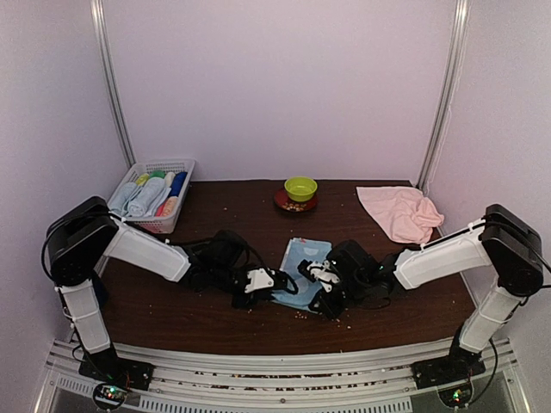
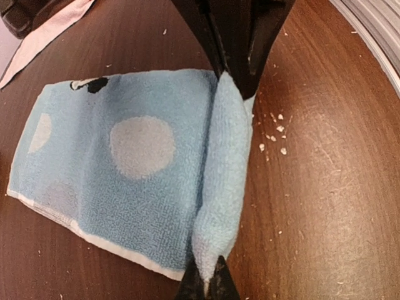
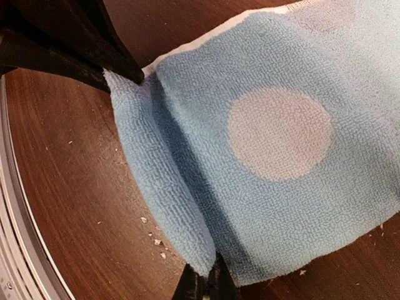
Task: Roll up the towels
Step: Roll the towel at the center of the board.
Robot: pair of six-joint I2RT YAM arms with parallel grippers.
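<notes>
The light blue towel (image 1: 303,256) with white dots lies flat on the brown table, in front of both arms. Its near edge is lifted into a small fold. My left gripper (image 1: 265,280) is shut on the left end of that fold; in the left wrist view the gripper (image 2: 206,276) pinches the blue towel (image 2: 137,150). My right gripper (image 1: 322,277) is shut on the other end, and in the right wrist view the gripper (image 3: 203,276) pinches the blue towel (image 3: 262,144). The pale pink towel (image 1: 400,212) lies crumpled at the back right, untouched.
A white mesh basket (image 1: 176,165) with several rolled cloths stands at the back left. A green bowl (image 1: 300,187) on a dark red saucer sits at the back centre. Crumbs (image 2: 275,131) lie scattered on the table by the fold. The metal rail (image 3: 19,250) marks the near edge.
</notes>
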